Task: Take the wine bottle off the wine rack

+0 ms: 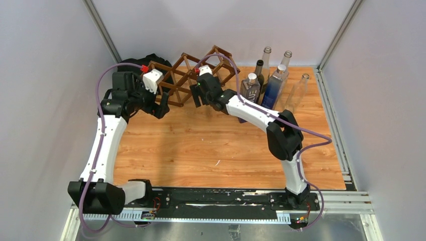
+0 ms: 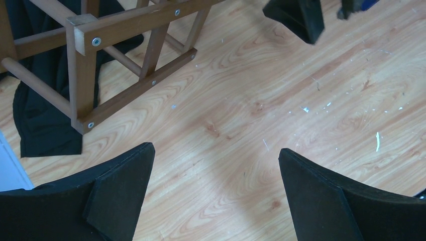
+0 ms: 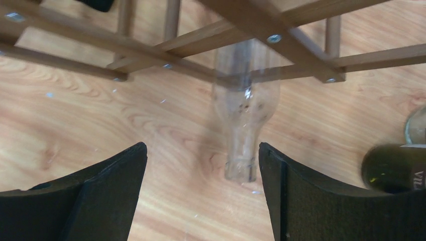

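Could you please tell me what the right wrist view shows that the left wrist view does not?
Only the right wrist view shows a clear bottle lying in the rack, its neck toward the open right gripper, and a dark bottle at the right edge. Only the left wrist view shows the black cloth by the rack's end and the open left gripper. Both show the rack and the wooden table.

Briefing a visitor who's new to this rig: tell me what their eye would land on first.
The brown lattice wine rack at the far edge of the wooden table draws the eye first. In the right wrist view, a clear bottle lies low in the rack, its neck pointing out between the fingers of the open right gripper. A cluster of upright bottles stands just right of the rack.
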`<state>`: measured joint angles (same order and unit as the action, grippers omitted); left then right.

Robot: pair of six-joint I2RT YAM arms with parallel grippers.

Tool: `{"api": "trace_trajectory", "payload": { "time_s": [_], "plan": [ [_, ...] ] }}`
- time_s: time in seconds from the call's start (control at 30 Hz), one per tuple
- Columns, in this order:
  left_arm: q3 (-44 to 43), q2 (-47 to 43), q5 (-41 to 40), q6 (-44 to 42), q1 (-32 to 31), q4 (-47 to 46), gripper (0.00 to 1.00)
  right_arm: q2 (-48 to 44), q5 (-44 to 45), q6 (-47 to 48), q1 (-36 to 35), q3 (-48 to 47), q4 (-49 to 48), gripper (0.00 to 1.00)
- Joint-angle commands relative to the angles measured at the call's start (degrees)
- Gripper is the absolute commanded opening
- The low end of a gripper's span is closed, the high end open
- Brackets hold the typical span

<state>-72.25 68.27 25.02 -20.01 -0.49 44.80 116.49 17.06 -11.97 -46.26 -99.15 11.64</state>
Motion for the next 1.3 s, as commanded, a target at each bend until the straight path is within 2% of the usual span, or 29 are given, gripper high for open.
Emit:
{"api": "trace_trajectory", "payload": {
  "time_s": [0.0, 0.4, 0.57, 0.97, 1.2, 1.27],
  "plan": [
    [0.9, -1.2, 1.9, -0.8, 0.3, -0.9, 1.0, 4.4, 2.3, 2.0, 2.5, -5.1, 4.1, 0.86],
    [1.8, -2.3, 2.4, -1.5, 0.3, -0.9, 1.0, 13.4, 2.4, 2.7, 4.6, -9.8, 4.1, 0.87],
    [1.8, -2.6, 2.4, -1.6, 0.3, -1.0, 1.0, 14.8, 2.3, 3.1, 4.6, -9.1, 3.4, 0.8],
    [2.1, -2.5, 1.9, -1.6, 2.2, -1.4, 1.0, 14.8, 1.9, 4.0, 4.5, -8.6, 3.1, 0.41],
    [1.8, -2.8, 2.1, -1.2, 2.3, -1.4, 1.0, 10.0, 1.2, 2.4, 2.8, -1.2, 0.2, 0.0],
    [1.8, -2.7, 2.2, -0.9, 2.2, -1.4, 1.0, 8.2, 1.1, 2.1, 1.9, 1.7, -0.2, 0.0]
  ]
}}
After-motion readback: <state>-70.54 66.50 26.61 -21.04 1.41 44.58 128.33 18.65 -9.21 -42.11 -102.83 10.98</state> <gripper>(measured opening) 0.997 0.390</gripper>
